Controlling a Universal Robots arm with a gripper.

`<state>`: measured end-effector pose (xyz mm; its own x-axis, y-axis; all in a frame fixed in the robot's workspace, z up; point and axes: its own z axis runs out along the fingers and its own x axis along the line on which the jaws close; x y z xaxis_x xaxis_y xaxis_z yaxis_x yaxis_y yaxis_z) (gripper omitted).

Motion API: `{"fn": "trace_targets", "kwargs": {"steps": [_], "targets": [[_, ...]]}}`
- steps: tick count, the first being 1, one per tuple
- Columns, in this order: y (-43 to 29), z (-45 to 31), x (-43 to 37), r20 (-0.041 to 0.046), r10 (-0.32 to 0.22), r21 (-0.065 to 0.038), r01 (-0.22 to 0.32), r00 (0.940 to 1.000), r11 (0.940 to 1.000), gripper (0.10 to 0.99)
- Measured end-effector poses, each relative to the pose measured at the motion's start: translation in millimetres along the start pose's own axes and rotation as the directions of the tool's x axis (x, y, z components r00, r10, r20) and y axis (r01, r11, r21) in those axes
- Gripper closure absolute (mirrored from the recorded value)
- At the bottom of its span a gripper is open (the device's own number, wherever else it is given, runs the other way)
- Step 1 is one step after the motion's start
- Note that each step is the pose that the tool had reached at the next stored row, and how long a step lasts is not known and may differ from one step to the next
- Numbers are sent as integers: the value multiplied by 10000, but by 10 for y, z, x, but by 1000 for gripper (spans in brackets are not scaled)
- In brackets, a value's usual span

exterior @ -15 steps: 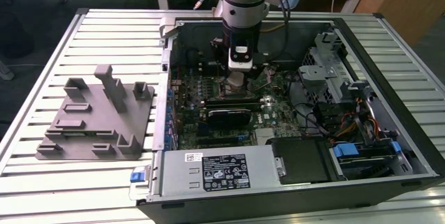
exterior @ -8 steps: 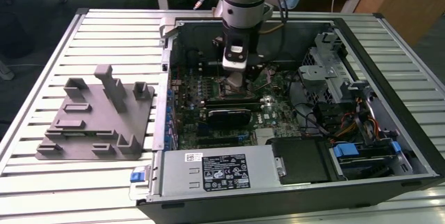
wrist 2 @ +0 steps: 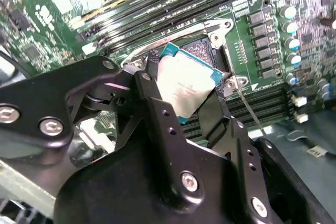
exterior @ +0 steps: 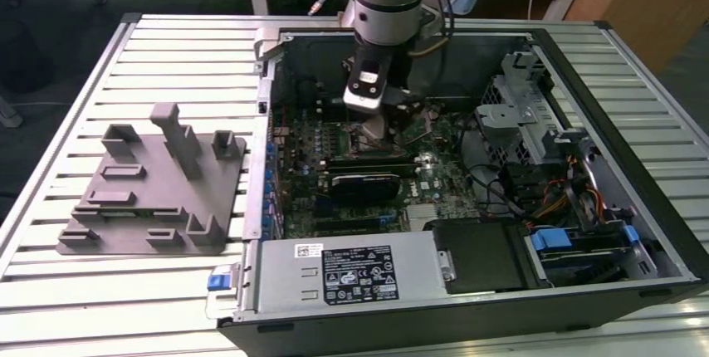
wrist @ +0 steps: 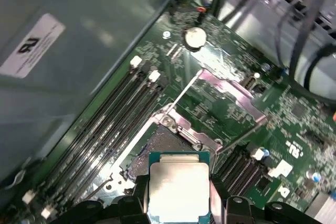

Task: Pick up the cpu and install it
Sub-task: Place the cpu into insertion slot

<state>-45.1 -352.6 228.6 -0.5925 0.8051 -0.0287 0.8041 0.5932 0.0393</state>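
The cpu (wrist: 178, 187), a flat square chip with a pale silver top and a teal rim, sits between my two black fingers in both wrist views. My gripper (wrist: 178, 199) is shut on its opposite edges. In the second wrist view the cpu (wrist 2: 185, 83) hangs tilted just above the open black socket (wrist 2: 212, 51) on the green motherboard, and I cannot tell whether it touches. The socket (wrist: 160, 142) lies directly beyond the chip, its metal frame around it. In the exterior view my gripper (exterior: 371, 129) reaches down into the open computer case.
The socket's metal load plate (wrist: 231, 90) is flipped open and its thin lever (wrist: 181, 95) stands up. Memory slots (wrist: 113, 124) run beside the socket. A grey fixture block (exterior: 155, 191) lies at the exterior view's left; power supply (exterior: 354, 270) and drive cage (exterior: 532, 100) crowd the case.
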Motion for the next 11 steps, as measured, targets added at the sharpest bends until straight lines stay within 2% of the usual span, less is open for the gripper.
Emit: {"fn": "trace_targets", "kwargs": {"steps": [3,6,11], "targets": [[0,3,0,21,537,14,-537,9986,9986,545],[0,6,0,44,1076,28,-1076,9942,9942,545],[0,10,0,83,1979,49,-1980,9802,9802,545]]}}
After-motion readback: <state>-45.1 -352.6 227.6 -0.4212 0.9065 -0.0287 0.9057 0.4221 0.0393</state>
